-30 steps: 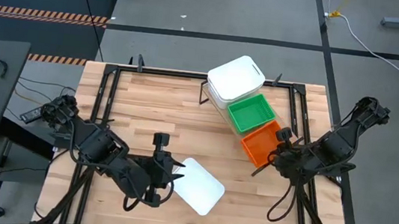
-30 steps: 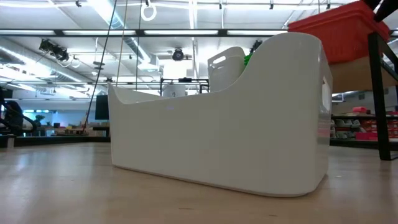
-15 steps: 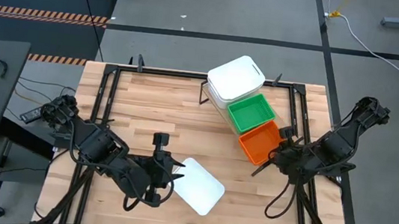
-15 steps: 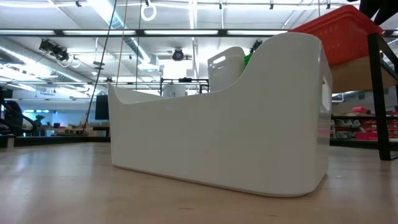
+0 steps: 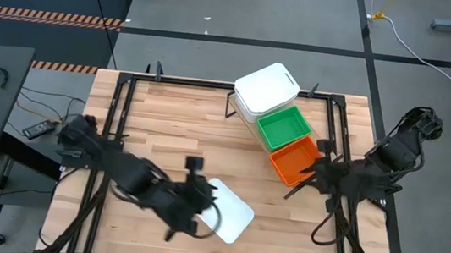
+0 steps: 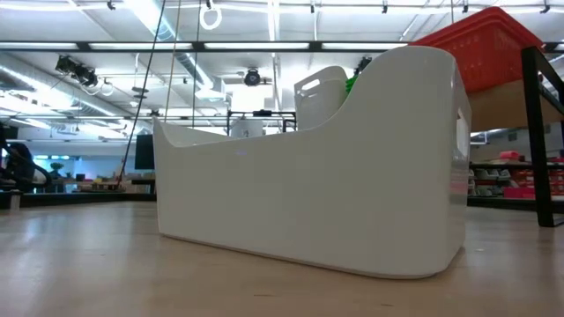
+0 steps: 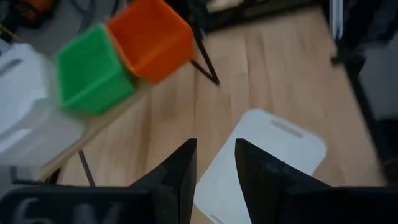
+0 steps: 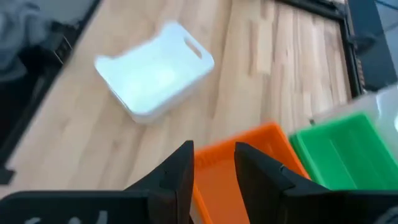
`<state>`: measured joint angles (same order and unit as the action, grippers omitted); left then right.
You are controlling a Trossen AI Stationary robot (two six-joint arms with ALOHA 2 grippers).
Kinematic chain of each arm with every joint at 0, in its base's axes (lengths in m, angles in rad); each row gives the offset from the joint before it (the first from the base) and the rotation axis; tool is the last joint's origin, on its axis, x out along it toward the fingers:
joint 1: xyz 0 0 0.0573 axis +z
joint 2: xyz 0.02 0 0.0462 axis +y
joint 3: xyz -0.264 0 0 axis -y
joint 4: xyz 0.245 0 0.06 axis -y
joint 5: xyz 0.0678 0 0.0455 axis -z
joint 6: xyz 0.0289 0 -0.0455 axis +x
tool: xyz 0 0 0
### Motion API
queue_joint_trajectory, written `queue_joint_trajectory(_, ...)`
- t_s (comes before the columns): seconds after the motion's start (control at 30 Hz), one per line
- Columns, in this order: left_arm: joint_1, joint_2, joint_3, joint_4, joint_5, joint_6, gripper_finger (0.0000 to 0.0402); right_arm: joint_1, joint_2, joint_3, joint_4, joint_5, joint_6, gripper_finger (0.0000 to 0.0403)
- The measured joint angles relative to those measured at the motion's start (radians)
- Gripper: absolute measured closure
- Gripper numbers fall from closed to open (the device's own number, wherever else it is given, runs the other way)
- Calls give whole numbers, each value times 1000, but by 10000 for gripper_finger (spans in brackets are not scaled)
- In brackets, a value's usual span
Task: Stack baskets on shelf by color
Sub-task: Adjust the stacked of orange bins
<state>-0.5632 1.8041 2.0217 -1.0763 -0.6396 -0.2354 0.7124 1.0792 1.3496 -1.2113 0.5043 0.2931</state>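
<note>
On the slanted shelf (image 6: 504,92) stand a stack of white baskets (image 5: 265,88), a green basket (image 5: 285,127) and an orange basket (image 5: 292,162). One loose white basket (image 5: 228,212) rests on its bottom on the table, open side up. My left gripper (image 5: 209,206) hovers at that basket's left edge, its fingers a narrow gap apart, and the basket (image 7: 273,155) shows just beyond them. My right gripper (image 5: 316,169) stands beside the orange basket's right end (image 8: 249,165), narrowly open and empty.
The shelf's black frame legs (image 5: 230,103) stand at the table's back middle and right of its middle. A black rail frame (image 5: 126,98) runs around the wooden tabletop. Bare wood lies between the loose white basket and the shelf (image 5: 247,163).
My left gripper has moved toward the table's right edge, up to the loose white basket's left edge. My right gripper has risen a little beside the orange basket, which stays on the shelf.
</note>
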Motion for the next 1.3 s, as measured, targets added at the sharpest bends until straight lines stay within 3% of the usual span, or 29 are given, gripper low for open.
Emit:
queue_joint_trajectory(0.13, 29, 100, 0, 50, 34, 110, 285, -1, 2, -4, 65, -2, 27, 282)
queue_joint_trajectory(0.27, 61, 182, 0, 203, 46, 264, 285, -1, 16, -5, 67, 1, 106, 282)
queue_joint_trajectory(0.4, 129, 238, 0, 338, 138, 387, 285, 0, 49, -5, 68, -40, 172, 283)
queue_joint_trajectory(0.83, 384, 279, 0, 435, 422, 455, 285, 33, 145, -6, -331, -176, 606, 282)
queue_joint_trajectory(1.07, 437, 291, -1, 370, 572, 495, 285, 69, 124, -6, -354, -162, 733, 282)
queue_joint_trajectory(1.17, 452, 295, 0, 411, 613, 534, 285, 94, 120, -6, -353, -100, 858, 282)
queue_joint_trajectory(1.3, 464, 302, 0, 420, 666, 572, 285, 139, 133, -6, -344, 103, 961, 282)
